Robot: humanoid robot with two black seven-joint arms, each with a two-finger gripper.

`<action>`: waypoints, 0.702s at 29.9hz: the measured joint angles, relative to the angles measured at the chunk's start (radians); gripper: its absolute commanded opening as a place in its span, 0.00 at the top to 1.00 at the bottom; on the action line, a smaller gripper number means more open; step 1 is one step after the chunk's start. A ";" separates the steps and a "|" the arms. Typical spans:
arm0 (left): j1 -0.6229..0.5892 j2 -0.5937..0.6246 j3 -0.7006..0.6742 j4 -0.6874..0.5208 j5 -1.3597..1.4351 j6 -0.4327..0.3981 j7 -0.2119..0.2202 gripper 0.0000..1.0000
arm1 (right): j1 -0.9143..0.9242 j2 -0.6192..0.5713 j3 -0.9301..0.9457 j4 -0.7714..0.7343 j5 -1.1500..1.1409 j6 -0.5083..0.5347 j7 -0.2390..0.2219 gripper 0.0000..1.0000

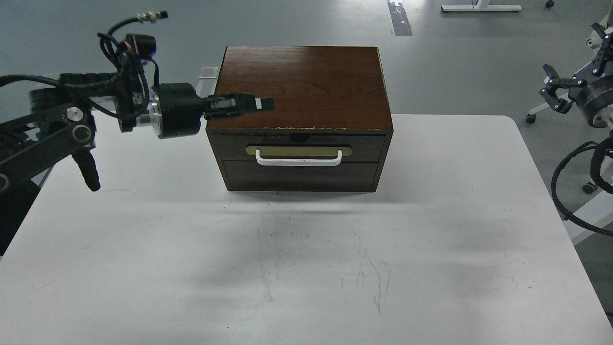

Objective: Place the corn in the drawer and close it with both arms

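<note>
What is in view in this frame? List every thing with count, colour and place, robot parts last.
wooden chest: one, dark reddish brown, at the back middle of the table.
drawer: one, dark brown front, top of the chest, shut flush.
handle: one, white bar on a beige plate, middle of the drawer front.
lower panel: one, plain dark brown, under the drawer.
table: one, white with scuff marks, filling the foreground.
corn: none in view.
left gripper: one, black, over the chest's front left top corner; fingers seen edge-on, state unclear.
right gripper: one, black, off the table at the right edge, fingers spread.
</note>
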 measured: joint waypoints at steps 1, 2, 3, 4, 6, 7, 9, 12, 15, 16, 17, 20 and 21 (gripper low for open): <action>0.001 0.006 -0.021 0.010 -0.070 0.000 -0.001 0.26 | 0.000 0.002 0.002 0.000 0.000 -0.001 0.002 0.00; 0.003 0.013 -0.042 0.031 -0.167 0.000 -0.002 0.15 | 0.000 0.005 0.003 0.000 0.000 -0.002 0.004 0.00; 0.005 0.019 -0.056 0.056 -0.260 0.000 -0.002 0.13 | 0.001 0.006 0.003 0.000 0.000 -0.003 0.005 0.00; 0.007 0.021 -0.064 0.084 -0.345 0.000 -0.001 0.09 | 0.003 0.007 0.003 0.000 0.000 -0.005 0.008 0.00; 0.009 0.022 -0.071 0.150 -0.516 0.000 0.003 0.03 | 0.004 0.009 0.004 0.001 0.000 -0.007 0.011 0.00; 0.011 0.021 -0.071 0.191 -0.592 0.000 0.005 0.03 | 0.005 0.009 0.004 0.001 0.000 -0.008 0.011 0.00; 0.015 0.013 -0.072 0.286 -0.714 0.001 0.005 0.03 | 0.006 0.010 0.005 0.001 0.000 -0.012 0.011 0.00; 0.018 -0.018 -0.074 0.438 -0.827 0.001 0.001 0.03 | 0.007 0.011 0.017 0.000 0.000 -0.016 0.012 0.00; 0.027 -0.083 -0.077 0.591 -0.948 0.001 0.000 0.03 | 0.008 0.011 0.051 -0.001 0.000 -0.016 0.011 0.00; 0.030 -0.104 -0.077 0.631 -1.001 0.001 0.003 0.03 | 0.007 0.014 0.068 -0.001 0.000 -0.015 0.011 0.00; 0.032 -0.121 -0.077 0.657 -1.049 0.001 0.004 0.03 | 0.006 0.020 0.083 -0.001 0.001 -0.015 0.011 0.00; 0.035 -0.152 -0.078 0.703 -1.159 0.000 0.006 0.03 | 0.003 0.048 0.115 -0.005 0.003 -0.014 0.010 0.00; 0.037 -0.160 -0.078 0.716 -1.189 0.000 0.006 0.03 | 0.002 0.058 0.123 -0.008 0.004 -0.014 0.010 0.00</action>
